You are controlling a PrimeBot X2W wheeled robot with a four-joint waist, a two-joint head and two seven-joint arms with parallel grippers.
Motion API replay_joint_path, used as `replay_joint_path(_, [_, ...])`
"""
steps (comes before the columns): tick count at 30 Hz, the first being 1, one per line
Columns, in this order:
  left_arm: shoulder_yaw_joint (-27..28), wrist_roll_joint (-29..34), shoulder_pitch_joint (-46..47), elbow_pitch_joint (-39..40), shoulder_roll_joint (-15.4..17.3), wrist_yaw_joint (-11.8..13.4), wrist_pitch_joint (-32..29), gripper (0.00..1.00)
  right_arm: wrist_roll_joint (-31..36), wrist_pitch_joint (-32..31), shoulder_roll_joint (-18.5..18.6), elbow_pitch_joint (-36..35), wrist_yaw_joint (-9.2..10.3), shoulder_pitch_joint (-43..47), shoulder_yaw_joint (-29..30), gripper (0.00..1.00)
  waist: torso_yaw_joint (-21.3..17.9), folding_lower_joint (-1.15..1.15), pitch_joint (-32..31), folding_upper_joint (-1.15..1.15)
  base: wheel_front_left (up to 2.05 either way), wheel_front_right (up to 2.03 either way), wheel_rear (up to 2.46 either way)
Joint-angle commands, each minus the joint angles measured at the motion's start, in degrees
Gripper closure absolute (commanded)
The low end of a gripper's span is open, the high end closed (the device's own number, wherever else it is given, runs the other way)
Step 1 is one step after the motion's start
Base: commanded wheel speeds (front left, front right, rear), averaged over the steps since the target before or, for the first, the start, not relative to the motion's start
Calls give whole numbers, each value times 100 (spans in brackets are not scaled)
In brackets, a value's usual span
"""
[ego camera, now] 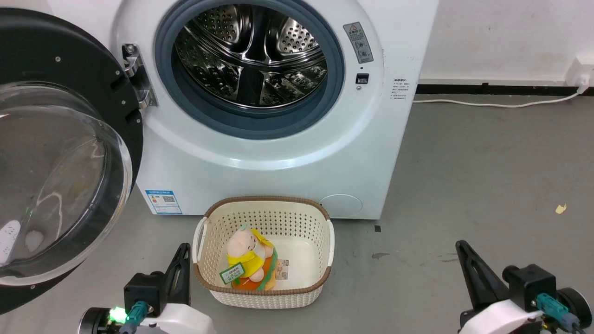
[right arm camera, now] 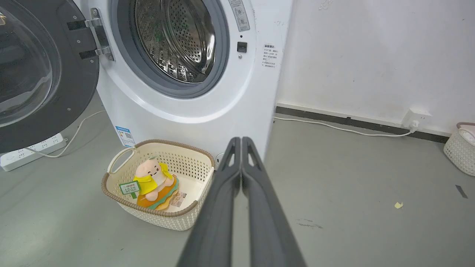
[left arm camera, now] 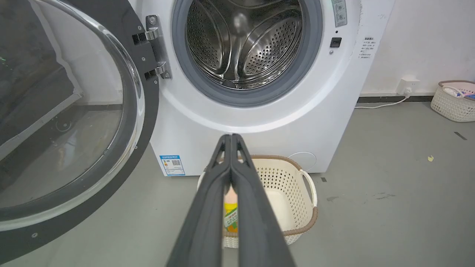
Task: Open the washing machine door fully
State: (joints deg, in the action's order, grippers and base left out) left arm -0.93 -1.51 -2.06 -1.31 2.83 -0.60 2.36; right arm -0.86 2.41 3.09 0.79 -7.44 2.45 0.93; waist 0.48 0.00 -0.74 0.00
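Observation:
The white washing machine (ego camera: 287,171) faces me with its steel drum (ego camera: 253,51) exposed inside the grey gasket. Its glossy black door (ego camera: 51,153) with the bulging clear window stands swung out wide on the left, hinged at the machine's left side (left arm camera: 157,48). The door (right arm camera: 41,78) also appears at the left of the right wrist view. My left gripper (ego camera: 183,253) is held in the air well above the floor, shut and holding nothing (left arm camera: 231,139). My right gripper (ego camera: 461,248) sits low at the right, fingers pressed together and holding nothing (right arm camera: 241,141). Both are well apart from the door.
A cream perforated basket (ego camera: 325,260) holding a plush toy (ego camera: 248,260) stands on the grey floor before the machine. A white power strip (right arm camera: 29,150) lies under the door. A cable (ego camera: 492,104) runs along the wall to a socket. Another basket (left arm camera: 454,102) stands far right.

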Motion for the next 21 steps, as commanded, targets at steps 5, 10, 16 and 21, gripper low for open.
replay_joint_path(5, [42,83,126,62,4,37,-82,100,59,-87,-19,-54,-4,-149,-38,100,-14,0,22,0,0,0,0])
replay_joint_path(10, [61,109,156,88,5,46,-140,100,69,-145,-20,-63,-4,-185,-59,100,-27,0,41,0,0,0,0])
replay_joint_path(16, [84,140,193,120,5,56,-210,100,82,-216,-21,-75,-4,-229,-84,100,-43,0,65,0,0,0,0])
replay_joint_path(21, [93,151,206,131,5,60,-236,100,86,-241,-22,-79,-5,-245,-93,100,-48,0,74,0,0,0,0])
